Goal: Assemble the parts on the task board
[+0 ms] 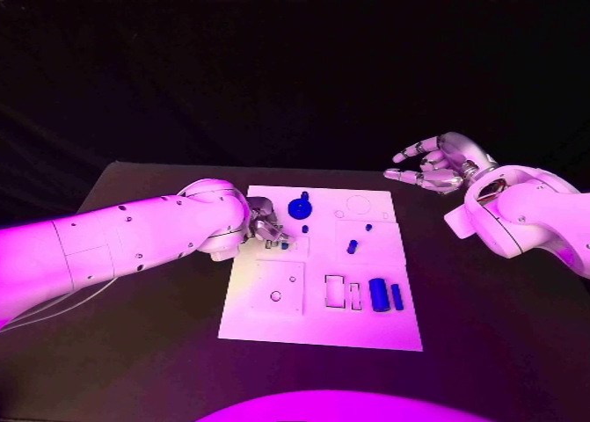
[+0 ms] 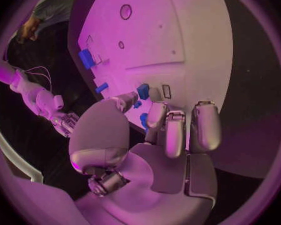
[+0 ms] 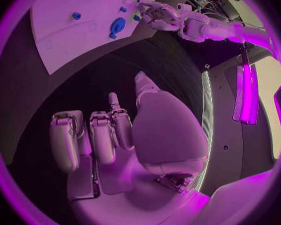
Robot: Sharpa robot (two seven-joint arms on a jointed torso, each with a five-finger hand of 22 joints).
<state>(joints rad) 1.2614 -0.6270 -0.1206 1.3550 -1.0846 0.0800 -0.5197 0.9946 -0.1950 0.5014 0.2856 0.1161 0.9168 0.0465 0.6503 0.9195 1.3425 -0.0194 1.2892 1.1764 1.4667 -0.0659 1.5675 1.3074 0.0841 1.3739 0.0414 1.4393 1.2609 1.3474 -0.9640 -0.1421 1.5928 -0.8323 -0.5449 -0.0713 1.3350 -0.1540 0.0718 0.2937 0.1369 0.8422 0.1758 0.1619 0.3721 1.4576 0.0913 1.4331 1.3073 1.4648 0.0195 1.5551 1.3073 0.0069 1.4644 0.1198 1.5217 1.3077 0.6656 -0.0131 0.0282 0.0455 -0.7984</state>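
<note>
you had several blue parts (image 1: 380,294) standing in the task board (image 1: 320,330), left hand (image 1: 267,225) pinching one more; right hand (image 1: 437,165) spread, empty.

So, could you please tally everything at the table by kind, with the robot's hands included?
White task board: 1
Large round blue part: 1
Long blue parts: 2
Small blue parts: 6
Hands: 2, the left hand and the right hand
Total: 12
</note>
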